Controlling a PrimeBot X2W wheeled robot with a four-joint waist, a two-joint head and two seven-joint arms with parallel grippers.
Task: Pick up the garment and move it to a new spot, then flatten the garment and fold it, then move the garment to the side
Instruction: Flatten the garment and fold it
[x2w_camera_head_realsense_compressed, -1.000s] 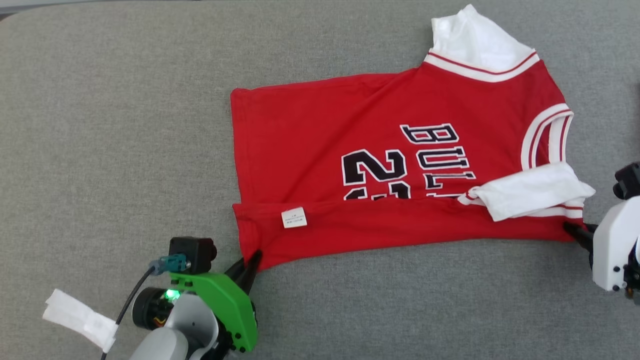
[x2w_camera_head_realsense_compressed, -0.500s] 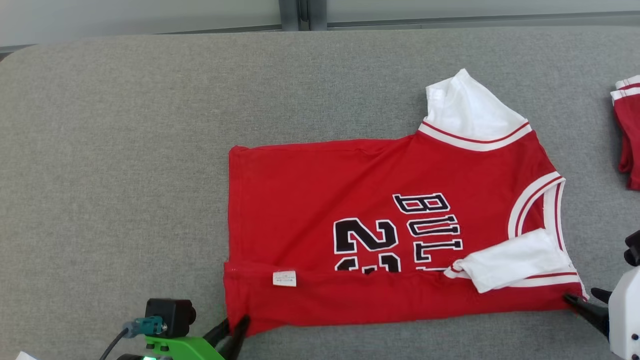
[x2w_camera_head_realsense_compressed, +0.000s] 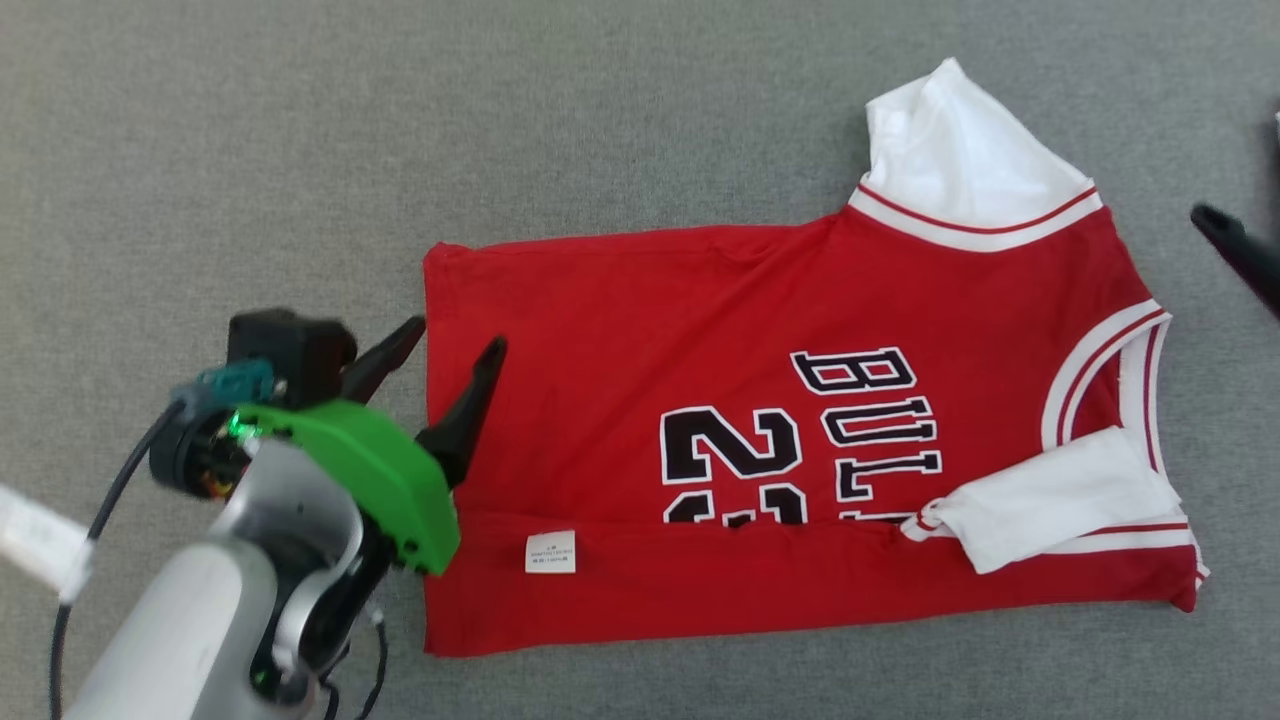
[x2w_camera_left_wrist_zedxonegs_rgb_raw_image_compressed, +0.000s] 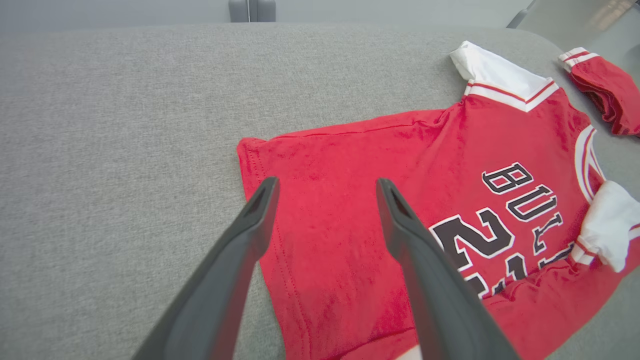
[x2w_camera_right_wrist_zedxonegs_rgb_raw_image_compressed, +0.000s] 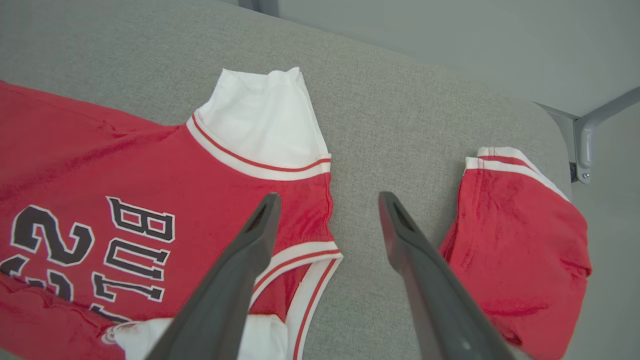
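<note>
Under left hand (x2w_camera_head_realsense_compressed: 458, 335): hem edge of red jersey (x2w_camera_head_realsense_compressed: 700, 330), lying flat on grey table (x2w_camera_head_realsense_compressed: 250, 150). Hand's fingers apart, empty; one over red cloth, other over bare table just beside edge. Back toward its wrist: strip of jersey folded up over number, white label (x2w_camera_head_realsense_compressed: 551, 551) on fold. Right hand (x2w_camera_right_wrist_zedxonegs_rgb_raw_image_compressed: 329, 196): fingers apart, empty, above gap between jersey's striped armhole and second red garment (x2w_camera_right_wrist_zedxonegs_rgb_raw_image_compressed: 515, 240).

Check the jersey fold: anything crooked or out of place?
Yes. The folded strip on the jersey is wider at the hem end than the collar end, so it's crooked; the near white sleeve lies slanted across it.
</note>
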